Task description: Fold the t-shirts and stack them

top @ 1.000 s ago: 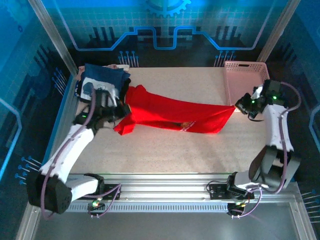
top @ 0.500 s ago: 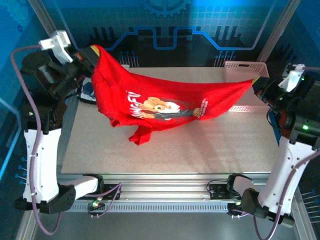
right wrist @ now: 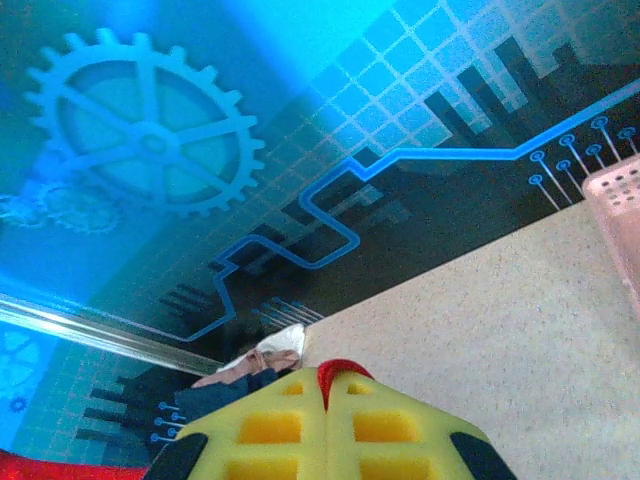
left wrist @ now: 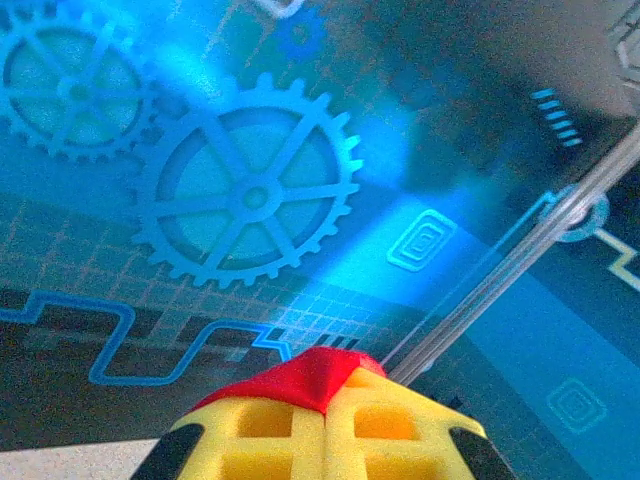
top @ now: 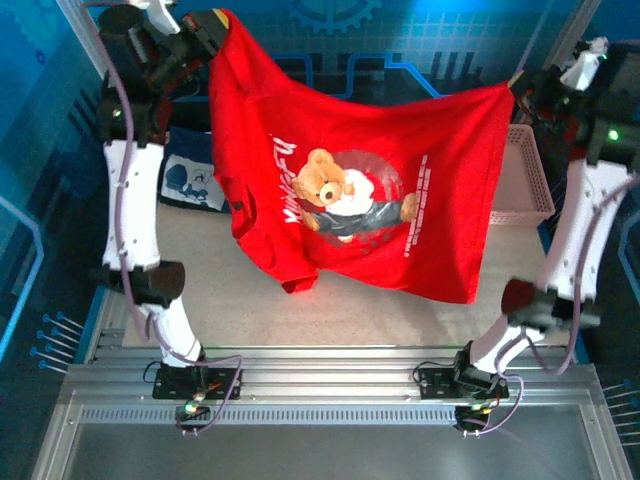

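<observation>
The red t-shirt (top: 350, 190) with a brown teddy-bear print hangs spread out high above the table, print facing the camera. My left gripper (top: 215, 25) is shut on its upper left corner; red cloth (left wrist: 315, 375) pokes out between the yellow pads (left wrist: 250, 440). On the other side my right gripper (top: 518, 90) is shut on the upper right corner, with a fold of red (right wrist: 338, 378) pinched between its pads (right wrist: 400, 430). A navy blue t-shirt (top: 195, 180) with a white print lies folded on the table at the far left, partly behind the left arm.
A pink lattice basket (top: 520, 175) stands at the table's far right, partly behind the hanging shirt. The speckled table top (top: 390, 310) stretches below the shirt. Metal frame posts rise at both back corners, close to the raised arms.
Both arms have lifted the red t-shirt from a low sag over the table to high up, and it now hangs flat and spread. Both grippers stayed shut on its corners.
</observation>
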### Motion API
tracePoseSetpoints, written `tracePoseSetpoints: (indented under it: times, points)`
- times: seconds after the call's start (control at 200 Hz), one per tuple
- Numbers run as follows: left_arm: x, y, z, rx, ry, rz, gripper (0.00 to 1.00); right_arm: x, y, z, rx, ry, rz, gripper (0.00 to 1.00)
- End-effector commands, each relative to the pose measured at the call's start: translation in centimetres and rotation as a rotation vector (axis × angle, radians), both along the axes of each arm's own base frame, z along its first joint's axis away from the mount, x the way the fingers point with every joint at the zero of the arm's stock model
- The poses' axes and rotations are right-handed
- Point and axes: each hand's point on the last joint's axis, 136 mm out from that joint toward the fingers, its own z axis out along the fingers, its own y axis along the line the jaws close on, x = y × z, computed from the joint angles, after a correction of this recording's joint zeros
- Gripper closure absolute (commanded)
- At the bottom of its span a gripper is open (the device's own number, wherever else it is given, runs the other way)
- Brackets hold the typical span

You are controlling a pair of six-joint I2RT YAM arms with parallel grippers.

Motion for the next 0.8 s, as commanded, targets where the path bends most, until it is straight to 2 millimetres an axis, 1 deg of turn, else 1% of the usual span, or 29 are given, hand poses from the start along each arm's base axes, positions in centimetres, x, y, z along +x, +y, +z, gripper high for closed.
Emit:
tracePoseSetpoints:
  times: [0.0, 0.05, 0.06, 0.11, 0.145, 0.18, 0.22, 0.28, 0.37, 0.455, 0.53, 0.62, 0.685, 0.73, 0.765, 0.795]
  points:
    - [1.7, 0.5, 1.4, -0.089, -0.051, -0.050, 1.00, 4.6, -0.6, -0.4, 0.008, -0.026, 0.022, 1.00]
    - [3.0, 0.8, 1.1, -0.115, -0.059, -0.066, 1.00, 7.0, -1.2, -1.3, 0.034, -0.028, 0.022, 1.00]
    - [3.3, 0.9, 1.0, -0.124, -0.060, -0.067, 1.00, 7.3, -1.2, -1.1, 0.038, -0.039, 0.023, 1.00]
    - [4.7, 1.8, 0.4, -0.164, -0.051, -0.065, 1.00, 9.5, -1.6, -1.5, 0.079, -0.065, 0.030, 1.00]
    - [5.4, 2.6, 0.3, -0.185, -0.060, -0.061, 1.00, 11.1, -1.9, -1.6, 0.115, -0.090, 0.033, 1.00]
    - [6.0, 3.4, 0.2, -0.199, -0.069, -0.050, 1.00, 12.2, -2.2, -1.5, 0.154, -0.114, 0.036, 1.00]
    - [6.3, 4.4, 0.4, -0.205, -0.087, -0.032, 1.00, 13.2, -2.4, -0.8, 0.190, -0.162, 0.044, 1.00]
    - [6.2, 5.9, 1.1, -0.209, -0.119, 0.000, 1.00, 14.1, -2.8, 0.3, 0.228, -0.219, 0.038, 1.00]
    - [5.1, 8.3, 2.9, -0.205, -0.176, 0.050, 1.00, 14.1, -2.9, 2.8, 0.247, -0.312, 0.035, 1.00]
    - [3.6, 10.4, 4.8, -0.201, -0.234, 0.088, 1.00, 13.6, -3.0, 4.3, 0.237, -0.358, 0.032, 1.00]
    - [1.9, 11.4, 6.6, -0.185, -0.288, 0.107, 1.00, 12.7, -2.8, 5.1, 0.212, -0.373, 0.037, 1.00]
    - [0.2, 12.1, 8.1, -0.156, -0.335, 0.105, 1.00, 11.7, -2.6, 5.6, 0.181, -0.376, 0.056, 1.00]
    - [-0.9, 12.1, 8.8, -0.110, -0.362, 0.082, 1.00, 11.1, -2.7, 4.8, 0.155, -0.328, 0.056, 1.00]
    - [-1.5, 11.8, 8.7, -0.069, -0.364, 0.046, 1.00, 10.5, -2.7, 3.8, 0.122, -0.288, 0.063, 1.00]
    - [-2.0, 11.5, 8.5, -0.039, -0.363, 0.014, 1.00, 10.2, -2.4, 2.5, 0.098, -0.239, 0.072, 1.00]
    - [-2.1, 11.1, 7.8, -0.023, -0.338, -0.025, 1.00, 9.9, -2.1, 1.2, 0.081, -0.197, 0.090, 1.00]
